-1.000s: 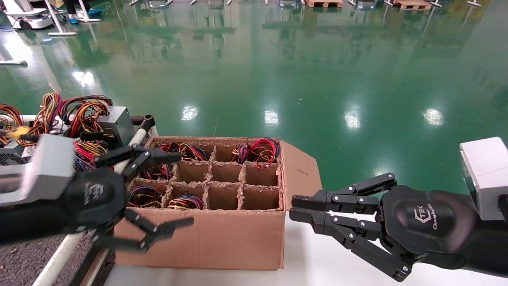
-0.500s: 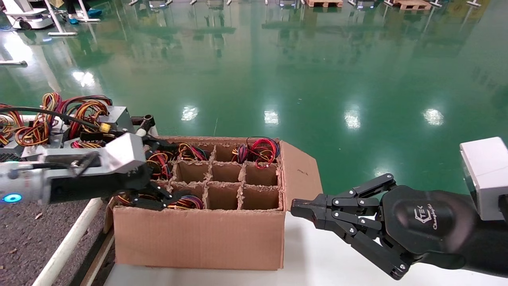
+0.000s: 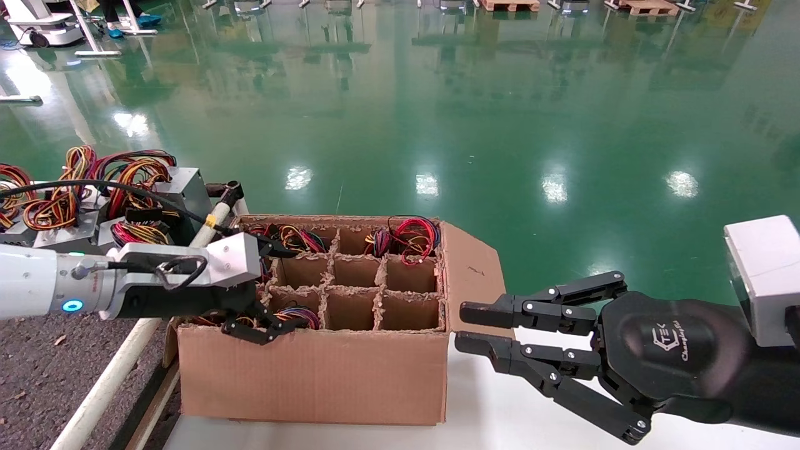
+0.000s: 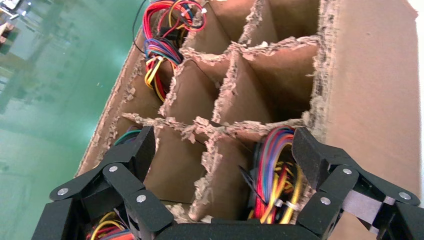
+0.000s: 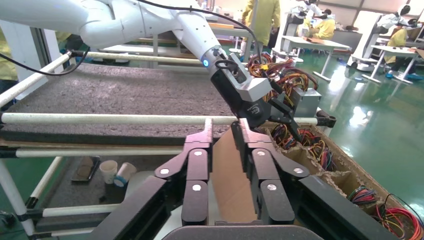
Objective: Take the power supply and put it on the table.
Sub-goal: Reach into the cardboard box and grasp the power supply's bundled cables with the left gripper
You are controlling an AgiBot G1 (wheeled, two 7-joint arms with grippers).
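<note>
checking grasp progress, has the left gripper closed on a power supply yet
No, in the left wrist view the left gripper is open, its fingers straddling cardboard box cells.

We see a matt brown cardboard box [image 3: 325,375] with ragged dividers. Floor [image 3: 437,112] is glossy green. At 9 o'clock, table [image 3: 31,387] is rough and speckled.

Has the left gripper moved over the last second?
Yes. The left gripper swung rightward and down into the brown cardboard divider box's left cells, jaws open.
</note>
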